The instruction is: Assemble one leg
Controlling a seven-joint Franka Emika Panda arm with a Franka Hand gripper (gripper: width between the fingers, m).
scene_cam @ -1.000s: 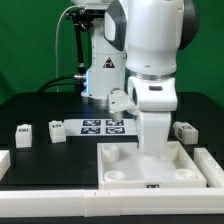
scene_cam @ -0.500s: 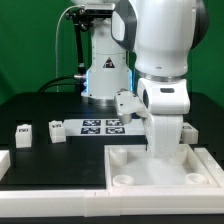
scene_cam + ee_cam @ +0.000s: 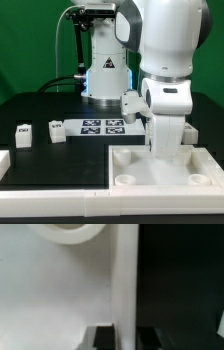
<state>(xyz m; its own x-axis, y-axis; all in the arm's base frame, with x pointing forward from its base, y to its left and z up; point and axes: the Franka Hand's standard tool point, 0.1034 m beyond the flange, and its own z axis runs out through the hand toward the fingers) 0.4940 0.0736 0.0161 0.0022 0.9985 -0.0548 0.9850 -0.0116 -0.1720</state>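
Tool (image 3: 128,339) astride the white panel's (image 3: 128,158) rim (clamped or slack: unclear), a leg (image 3: 56,131) well apart.

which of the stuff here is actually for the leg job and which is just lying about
For the job:
- white panel
- gripper, at the panel's edge
- outer leg and inner leg; either could be the one fitted
- white rail, bracing the panel in its corner

Just lying about:
- marker board

Exterior fronts the arm (image 3: 170,50); wrist hugs panel (image 3: 50,297).
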